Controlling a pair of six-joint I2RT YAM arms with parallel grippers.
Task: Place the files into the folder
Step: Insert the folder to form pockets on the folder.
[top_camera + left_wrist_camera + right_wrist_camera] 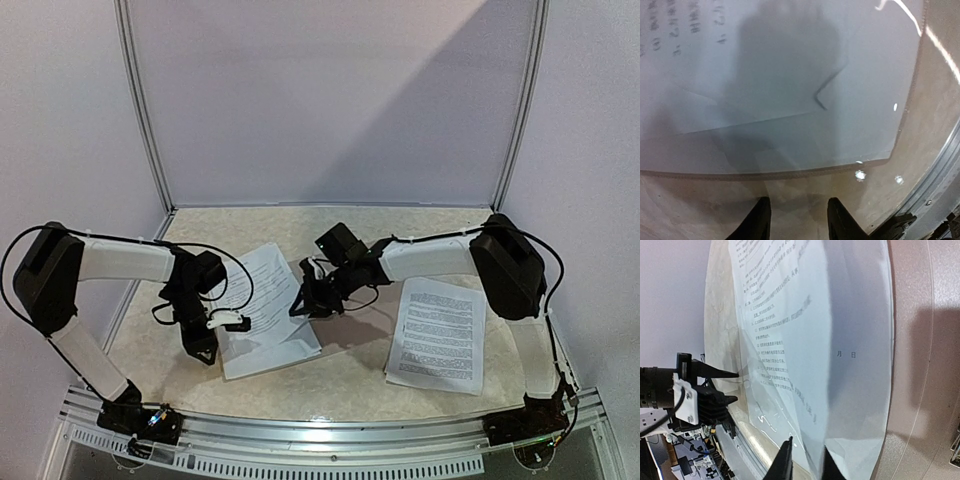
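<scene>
Left jaws [800,220]: moderately parted, nothing between them but bare bench [340,385]. The folder [865,125] lies just past the tips at 12 o'clock in the left wrist view. Its stitched edge runs across the picture and one corner sits at 2 o'clock from the tips. No contact visible.

Folder: flat on the bench at centre in the top view, with a glossy cover that looks see-through. Edges of sheets show through it, with a few lines of print at the far corner.

Files [262,290]: one stack lies on or in the folder, skewed, its top toward 12 o'clock. I cannot tell whether the cover lies over all of it. From above, the left jaws sit at the folder's 8 o'clock edge and the right jaws over its middle.

Right jaws [807,445]: a narrow gap, slightly parted. The near edge of the printed sheet runs down into that gap. The gap looks wider than the sheet, and I cannot tell whether either tip touches the paper.

Second stack of files [437,335]: flat on the bench at 3 o'clock from the right jaws, close beside the folder, partly under the right arm, printed side up.
</scene>
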